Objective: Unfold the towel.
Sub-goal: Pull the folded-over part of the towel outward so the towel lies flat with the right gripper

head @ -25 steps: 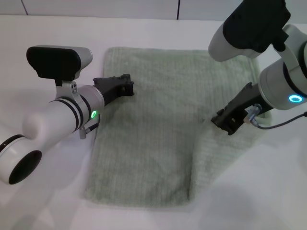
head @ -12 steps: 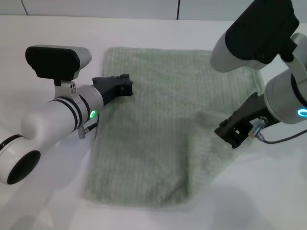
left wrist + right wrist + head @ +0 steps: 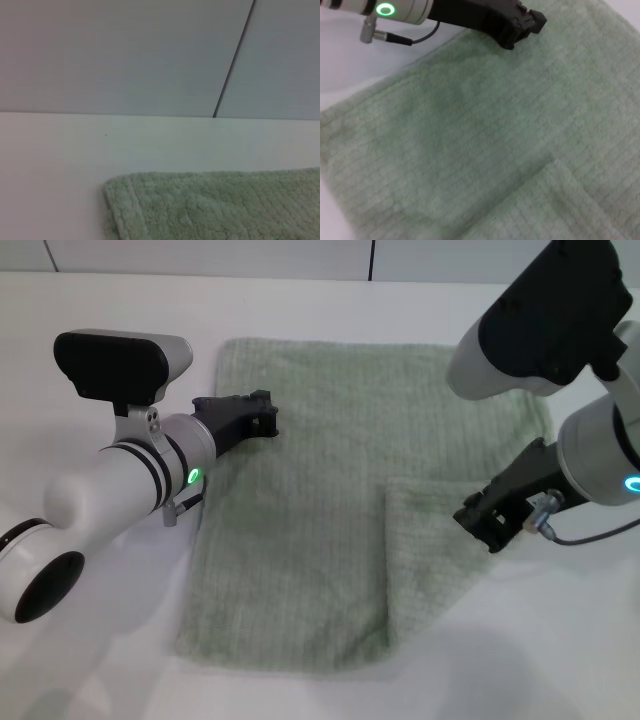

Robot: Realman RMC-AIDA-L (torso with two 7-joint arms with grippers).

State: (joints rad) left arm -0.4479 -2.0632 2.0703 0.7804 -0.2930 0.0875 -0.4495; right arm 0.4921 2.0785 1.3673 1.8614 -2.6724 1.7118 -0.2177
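The pale green towel (image 3: 320,490) lies spread on the white table, with a flap (image 3: 430,550) folded over its near right part. My right gripper (image 3: 483,520) hovers above the flap's right part, nearly shut. My left gripper (image 3: 258,416) rests on the towel's far left part, just inside its left hem. The right wrist view looks down on the towel (image 3: 470,125), with the flap's edge (image 3: 570,195) and the left gripper (image 3: 520,25) in it. The left wrist view shows only a far corner of the towel (image 3: 200,210).
The white table (image 3: 560,640) runs around the towel on all sides, with a grey wall (image 3: 125,55) behind its far edge. My bulky left forearm (image 3: 110,490) lies beside the towel's left hem, and my right arm (image 3: 560,330) hangs over its far right corner.
My right gripper has moved right and slightly toward me. The flap, raised a second ago, now lies lower and flatter. The left arm has stayed still.
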